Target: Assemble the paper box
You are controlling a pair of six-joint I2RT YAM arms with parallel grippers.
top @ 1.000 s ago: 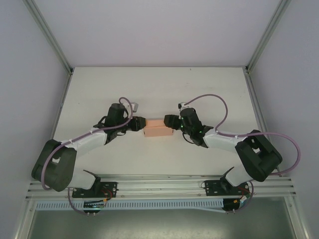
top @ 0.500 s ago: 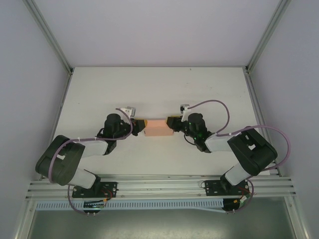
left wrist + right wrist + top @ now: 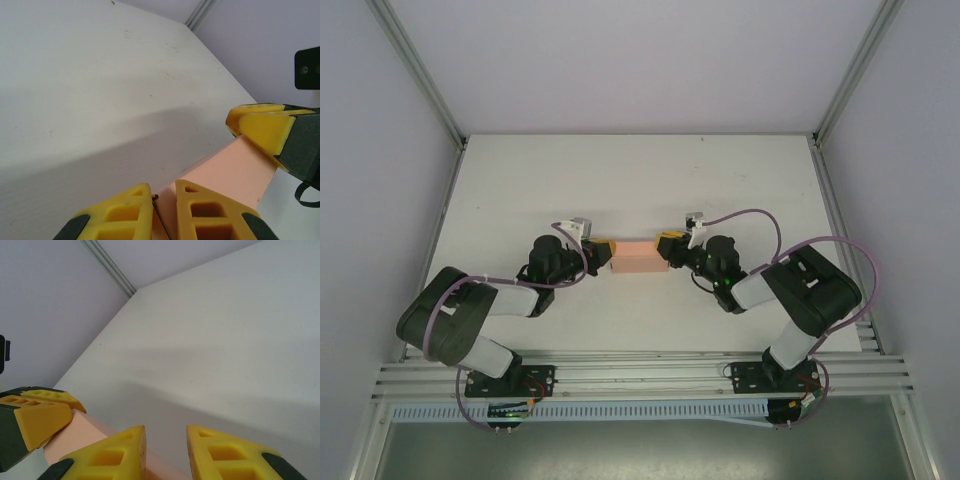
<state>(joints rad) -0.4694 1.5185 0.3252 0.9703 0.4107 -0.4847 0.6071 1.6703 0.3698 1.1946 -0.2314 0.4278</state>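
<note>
The paper box [image 3: 638,259] is a small salmon-pink closed block lying crosswise at the table's middle. My left gripper [image 3: 604,252] is at its left end and my right gripper [image 3: 668,246] at its right end. In the left wrist view the left gripper [image 3: 164,188] has its jaws almost together, with a thin dark cardboard edge and the pink box [image 3: 235,170] between them. One of the right gripper's fingers [image 3: 260,125] rests on the far end. In the right wrist view the right gripper [image 3: 166,429] shows a narrow gap, and the box [image 3: 75,436] reaches in low between the fingers.
The white table [image 3: 640,180] lies open behind the box. Grey walls and aluminium corner posts [image 3: 420,75] close the sides. The rail with both arm bases [image 3: 640,375] runs along the near edge.
Both arms' wrists have rolled while staying at the box's ends. The right jaws have closed in a lot, the left a little. The box stays put.
</note>
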